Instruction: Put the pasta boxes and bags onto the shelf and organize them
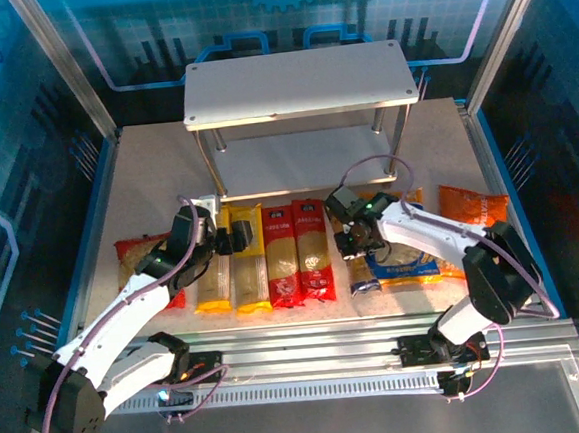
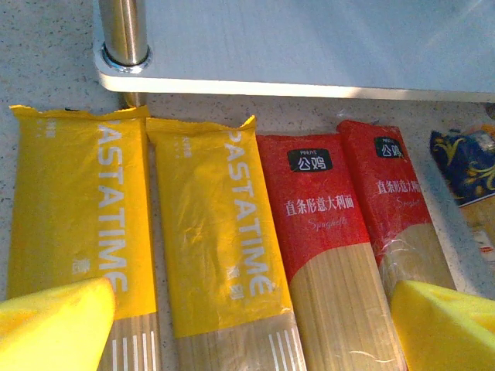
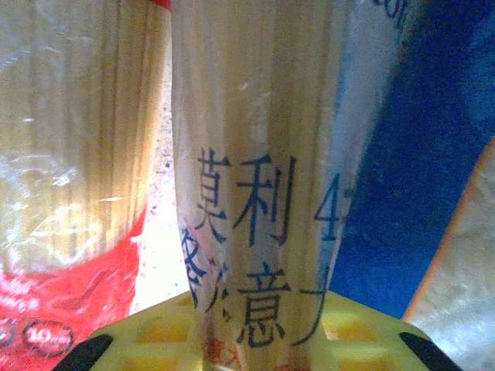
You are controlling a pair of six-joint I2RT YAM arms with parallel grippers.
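Top external: shelf [image 1: 299,83] stands far centre; left claw [image 1: 233,239] hovers released above yellow packs [image 1: 232,271] on the bench [image 1: 444,144], and right claw [image 1: 357,241] grips the clear spaghetti pack beside the blue pack [image 1: 363,283]. Left wrist: pads [image 2: 54,325] spread wide, yellow packs and red packs [image 2: 332,232] lying between them. Right wrist: right claw clenched around the clear spaghetti pack.

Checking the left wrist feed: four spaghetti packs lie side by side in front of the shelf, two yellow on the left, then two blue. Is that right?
Not quite. The two packs beside the yellow packs are not blue; they are red packs, as the left wrist view shows. The rest holds: four lie side by side in front of the shelf.
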